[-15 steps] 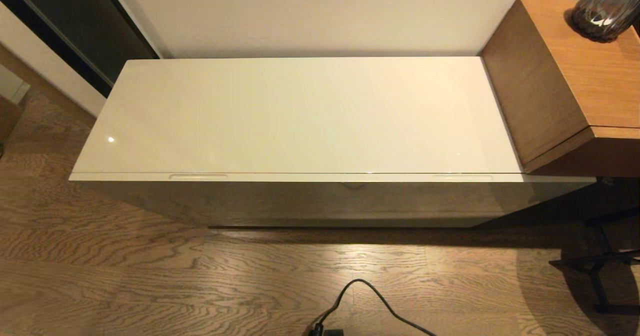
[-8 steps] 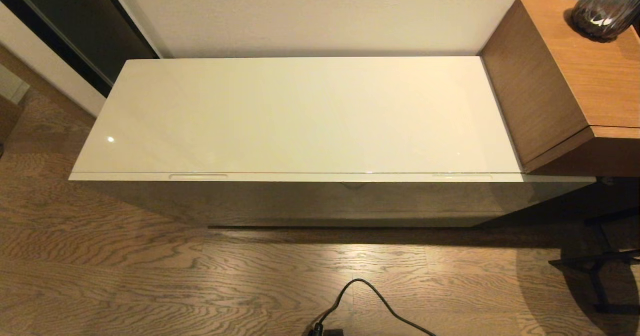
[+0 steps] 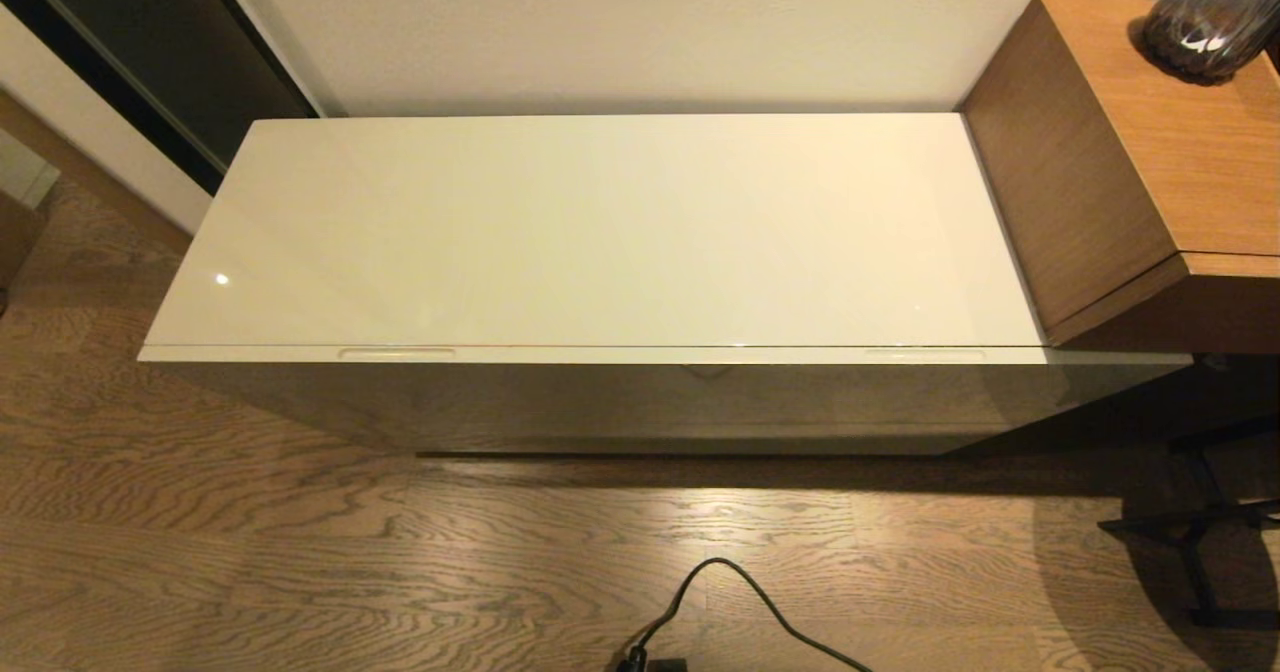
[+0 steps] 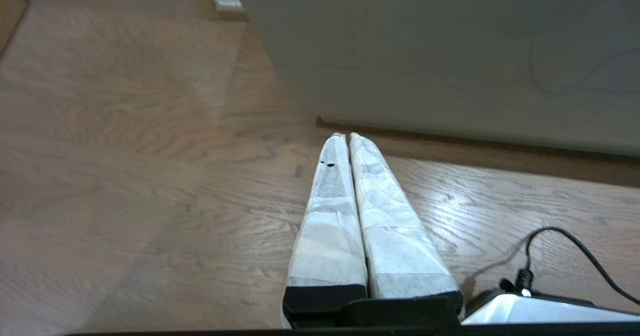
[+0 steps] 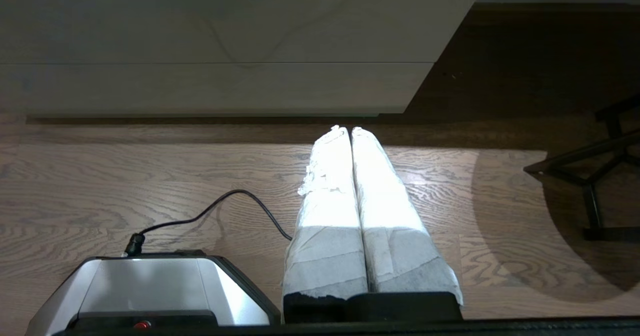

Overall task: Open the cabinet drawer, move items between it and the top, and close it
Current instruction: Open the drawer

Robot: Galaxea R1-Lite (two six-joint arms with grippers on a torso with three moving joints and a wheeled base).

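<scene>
The low cabinet's glossy cream top [image 3: 600, 232] lies bare in the head view. Under its front edge the wide drawer [image 3: 640, 355] sits pushed in, with one handle slot at the left [image 3: 396, 353] and one at the right [image 3: 924, 354]. The slippers and the black tape roll are hidden. Neither arm shows in the head view. My left gripper [image 4: 348, 136] is shut and empty, low over the floor before the cabinet's front [image 4: 450, 51]. My right gripper [image 5: 348, 129] is also shut and empty, hanging over the floor near the cabinet's right end [image 5: 225, 46].
A taller brown wooden unit [image 3: 1150, 152] with a dark vase [image 3: 1210, 17] stands at the cabinet's right end. A black cable [image 3: 740, 592] runs over the wooden floor to my base [image 5: 150, 286]. A black metal stand [image 3: 1200, 542] is on the floor at the right.
</scene>
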